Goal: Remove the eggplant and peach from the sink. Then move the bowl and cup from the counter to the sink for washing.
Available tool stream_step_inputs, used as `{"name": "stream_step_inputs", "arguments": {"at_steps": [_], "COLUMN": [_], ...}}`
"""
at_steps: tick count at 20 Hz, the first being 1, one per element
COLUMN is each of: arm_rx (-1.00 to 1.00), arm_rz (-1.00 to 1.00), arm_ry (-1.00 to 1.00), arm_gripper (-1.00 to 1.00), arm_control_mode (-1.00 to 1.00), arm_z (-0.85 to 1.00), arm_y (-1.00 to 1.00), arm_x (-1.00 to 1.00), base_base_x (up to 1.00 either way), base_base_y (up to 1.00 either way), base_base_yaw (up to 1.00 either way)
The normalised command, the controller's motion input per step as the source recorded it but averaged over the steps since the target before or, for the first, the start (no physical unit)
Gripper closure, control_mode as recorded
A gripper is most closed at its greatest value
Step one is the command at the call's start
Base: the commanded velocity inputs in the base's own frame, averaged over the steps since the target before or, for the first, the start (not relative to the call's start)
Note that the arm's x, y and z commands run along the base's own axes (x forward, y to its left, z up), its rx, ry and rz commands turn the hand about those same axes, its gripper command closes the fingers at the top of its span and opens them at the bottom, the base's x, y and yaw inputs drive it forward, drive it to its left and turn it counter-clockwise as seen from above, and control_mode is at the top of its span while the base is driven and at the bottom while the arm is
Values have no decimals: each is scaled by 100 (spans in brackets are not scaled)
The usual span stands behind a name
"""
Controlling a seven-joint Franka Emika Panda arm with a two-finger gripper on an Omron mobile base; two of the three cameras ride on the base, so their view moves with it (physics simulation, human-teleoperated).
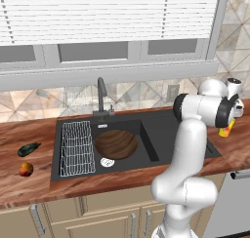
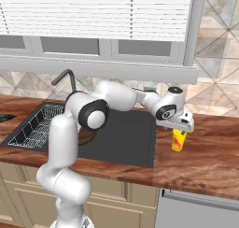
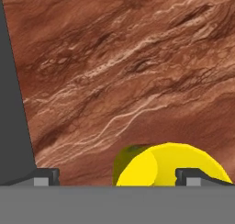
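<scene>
The yellow cup (image 2: 178, 140) with a red mark stands upright on the wooden counter, right of the black sink (image 1: 163, 134). My gripper (image 2: 179, 129) hangs open just above the cup, holding nothing. In the hand view the cup (image 3: 170, 165) lies below the gripper (image 3: 121, 178), toward the right fingertip (image 3: 202, 177). The brown bowl (image 1: 116, 144) rests inside the sink basin. On the counter left of the sink lie the dark eggplant (image 1: 28, 148) and the orange-red peach (image 1: 26, 169). From the left base view the cup (image 1: 225, 131) peeks out under my hand.
A wire rack (image 1: 77, 148) sits in the sink's left part, and the dark faucet (image 1: 101, 98) rises behind the basin. The silver drain (image 1: 107, 162) shows beside the bowl. The sink's rim (image 3: 11, 103) runs along the left of the hand view. A tiled wall backs the counter.
</scene>
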Motion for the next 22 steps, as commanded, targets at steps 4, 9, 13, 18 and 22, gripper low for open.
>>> {"name": "stream_step_inputs", "arguments": {"at_steps": [4, 9, 13, 18, 22], "arm_rx": [0, 0, 0, 1, 1], "arm_rz": [0, 0, 0, 0, -1], "arm_ry": [1, 1, 0, 0, 1], "arm_gripper": [-100, -100, -100, 100, 100], "arm_control_mode": [-100, -100, -100, -100, -100], "arm_z": [-9, -9, -9, -9, -12], "arm_y": [-5, -4, 0, 0, 5], "arm_x": [8, 6, 3, 0, -1], "base_base_x": [0, 0, 0, 0, 0], "base_base_y": [0, 0, 0, 0, 0], "base_base_yaw": [0, 0, 0, 0, 0]}}
